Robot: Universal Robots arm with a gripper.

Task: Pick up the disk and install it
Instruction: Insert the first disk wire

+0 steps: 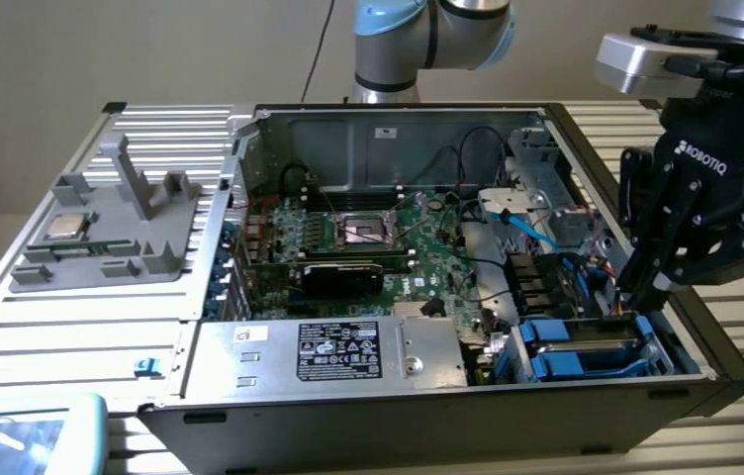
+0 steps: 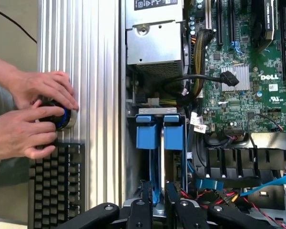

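Hovering over the open Dell tower case (image 1: 689, 381), the gripper (image 1: 643, 292) is reaching down into the drive bay corner, fingers narrowed on the end of the disk (image 2: 157, 164). The blue-framed drive is sitting edge-up in its slot, right beside the motherboard (image 2: 248, 81) and just past the power supply (image 1: 332, 351). Someone's hands (image 2: 31, 114) are working a knob beside the case.

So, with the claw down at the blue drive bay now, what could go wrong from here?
1. The claw stands at the disk in the drive bay, close beside red and blue cables; a finger could snag one.
2. The bay is narrow; a tilted disk might jam against its metal wall.
3. A person's hands work beside the case, near the arm's space.
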